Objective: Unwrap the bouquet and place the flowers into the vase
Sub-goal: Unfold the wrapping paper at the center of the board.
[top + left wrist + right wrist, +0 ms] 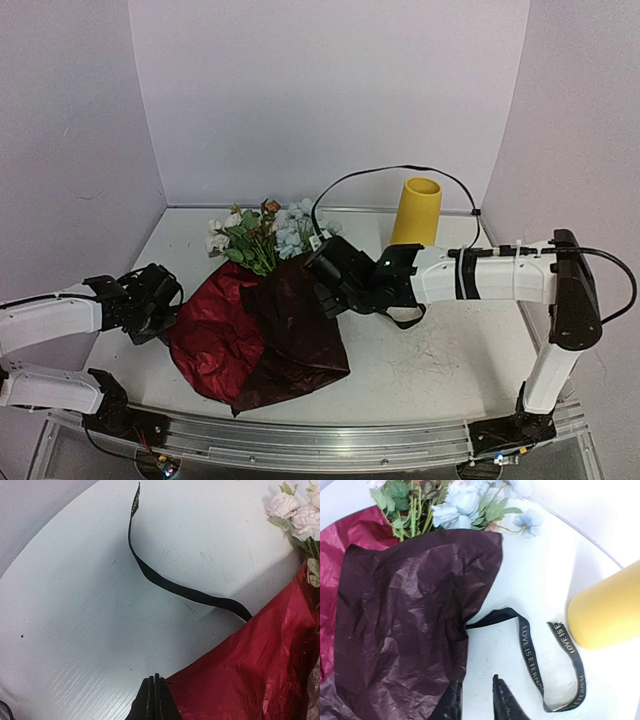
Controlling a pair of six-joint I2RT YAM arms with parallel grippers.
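Backdrop: pale lilac walls close in on three sides of a white table (450,360), which shows faint scuff marks on your right-hand side
Bouquet: you will find the bouquet (255,330) lying on the table left of centre, with its heads toward the back wall and its wrapping spread toward the near edge
Wrapping: bright red paper (210,345) lies on the left, and a darker maroon sheet (300,330) overlaps it on the right; both are crinkled and lie opened out over the table
Flowers: the flowers (258,235) stick out of the far end of the wrapping, white and pink to the left, pale blue to the right, with green leaves between; their stems run under the paper
Ribbon: the black ribbon (527,650), lettered in gold, comes out from under the maroon sheet's edge and loops loose across the table toward the vase; your left wrist view shows a black strip curving away from the red paper over bare table
Vase: the vase (417,212) stands upright at the back right, to the right of the blue blooms and not touching them
Left gripper: your left gripper (154,680) sits at the left edge of the red paper with its fingers pressed flat together; you cannot tell whether any paper is pinched between them
Right gripper: your right gripper (476,692) hangs at the right edge of the maroon sheet with a narrow gap between its fingers; white table shows through the gap, nothing is held, and its left finger is right at the sheet's edge
Cable: a black cable (380,172) arcs up from your right gripper and over your right arm
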